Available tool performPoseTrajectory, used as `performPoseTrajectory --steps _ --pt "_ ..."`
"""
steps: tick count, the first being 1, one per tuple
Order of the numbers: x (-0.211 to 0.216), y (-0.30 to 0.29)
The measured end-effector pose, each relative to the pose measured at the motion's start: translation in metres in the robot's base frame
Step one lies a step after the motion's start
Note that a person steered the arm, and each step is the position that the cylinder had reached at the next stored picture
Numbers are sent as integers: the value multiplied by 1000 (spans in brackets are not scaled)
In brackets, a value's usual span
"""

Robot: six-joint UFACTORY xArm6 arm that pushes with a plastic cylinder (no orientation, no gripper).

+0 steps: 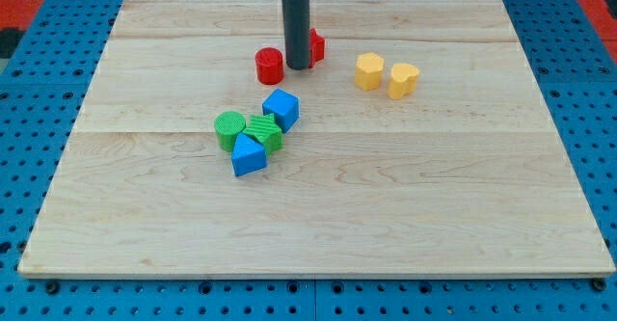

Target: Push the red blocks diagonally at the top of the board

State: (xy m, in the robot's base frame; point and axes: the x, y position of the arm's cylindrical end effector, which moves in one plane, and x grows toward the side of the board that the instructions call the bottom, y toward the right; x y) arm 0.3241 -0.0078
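A red cylinder (pixel 269 66) stands on the wooden board (pixel 145 196), left of centre in the upper part. A second red block (pixel 315 44), mostly hidden behind the rod so its shape is unclear, sits up and to the right of it. My tip (pixel 298 66) rests between the two red blocks, just right of the cylinder and below-left of the hidden one. The rod rises to the view's top.
Two yellow blocks (pixel 368 71) (pixel 402 79) sit side by side to the right of the red ones. Below the cylinder lies a cluster: a blue cube (pixel 281 109), a green cylinder (pixel 229 127), another green block (pixel 261 131) and a blue wedge-like block (pixel 248 154).
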Motion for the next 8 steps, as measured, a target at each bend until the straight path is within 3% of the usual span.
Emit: performPoseTrajectory --steps 1,4,5,6,7,8 --pt "-1 19" --pt "-74 53" --pt "-76 -3" --pt "-35 0" --pt "-51 -77" --pt "-71 -64"
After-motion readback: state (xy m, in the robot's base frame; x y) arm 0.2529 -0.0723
